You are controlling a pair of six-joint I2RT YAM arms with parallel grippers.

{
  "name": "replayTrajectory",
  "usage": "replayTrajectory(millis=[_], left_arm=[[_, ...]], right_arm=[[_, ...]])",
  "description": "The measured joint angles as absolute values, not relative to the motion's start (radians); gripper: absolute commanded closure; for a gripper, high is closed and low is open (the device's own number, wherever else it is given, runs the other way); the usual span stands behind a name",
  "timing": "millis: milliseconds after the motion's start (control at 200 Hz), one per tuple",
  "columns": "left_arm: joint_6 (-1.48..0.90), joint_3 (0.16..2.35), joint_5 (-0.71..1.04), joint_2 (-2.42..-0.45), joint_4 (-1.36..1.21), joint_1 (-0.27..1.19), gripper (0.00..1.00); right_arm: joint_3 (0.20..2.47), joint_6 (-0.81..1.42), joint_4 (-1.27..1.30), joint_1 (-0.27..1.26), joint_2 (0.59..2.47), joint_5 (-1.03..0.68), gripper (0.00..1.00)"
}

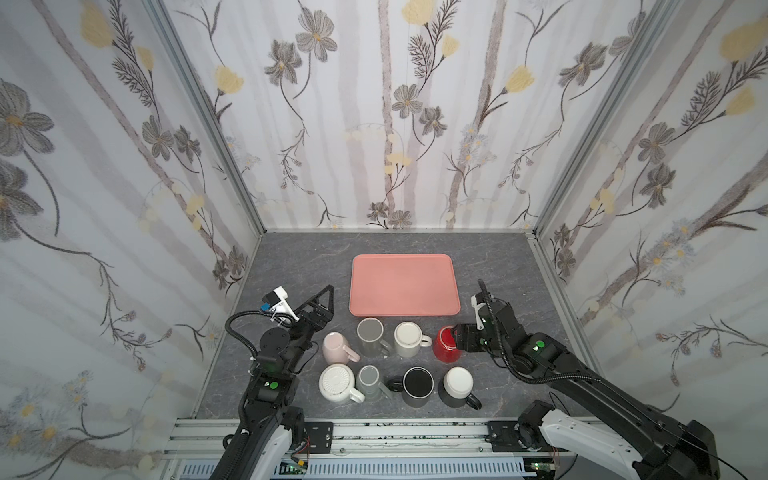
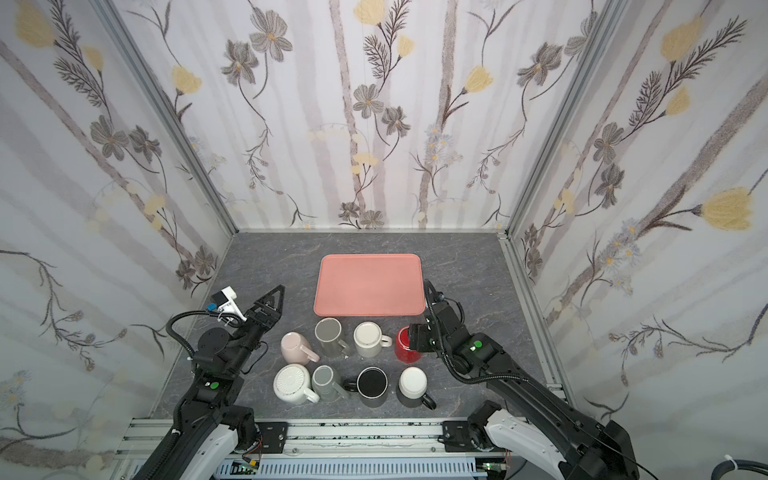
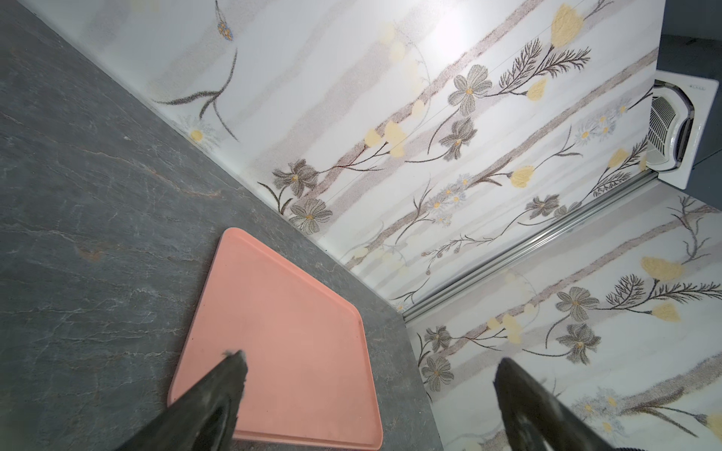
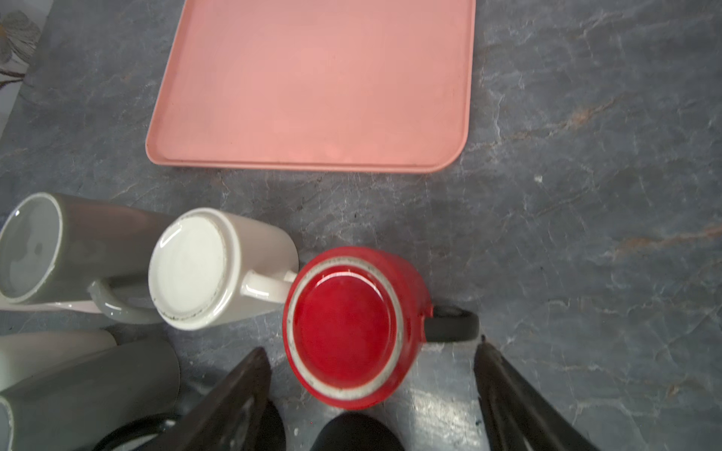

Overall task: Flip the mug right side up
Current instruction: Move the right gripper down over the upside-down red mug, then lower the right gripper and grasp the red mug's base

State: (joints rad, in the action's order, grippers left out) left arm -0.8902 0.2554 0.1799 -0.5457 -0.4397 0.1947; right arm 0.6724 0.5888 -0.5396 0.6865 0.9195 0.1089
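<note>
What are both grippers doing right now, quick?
Left gripper: open, holding nothing.
Right gripper: open, jaws on either side of the upside-down red mug, not gripping it.

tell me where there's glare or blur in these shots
Left wrist view: a glare patch washes out the wall, and the left gripper is soft, out of focus. Right wrist view: the right gripper is blurred too, and highlights glint on the red mug. Both top views: even light, wide-angle bending at the edges.
</note>
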Motion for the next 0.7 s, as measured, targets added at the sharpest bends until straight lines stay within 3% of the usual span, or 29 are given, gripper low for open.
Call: replayTrajectory(millis=[305,699], left_arm=[[-0.891,0.237,0.18,-0.51,-0.439,0.195,0.0],[-0.89,0.237,0.178,-0.484,-0.429,0.194,0.0]], right_arm=[[0.615,0.705,-0.587,0.725,0.944,0.029,0.19],[0.611,0.754,-0.427,0.741,1.063,-0.057,0.21]])
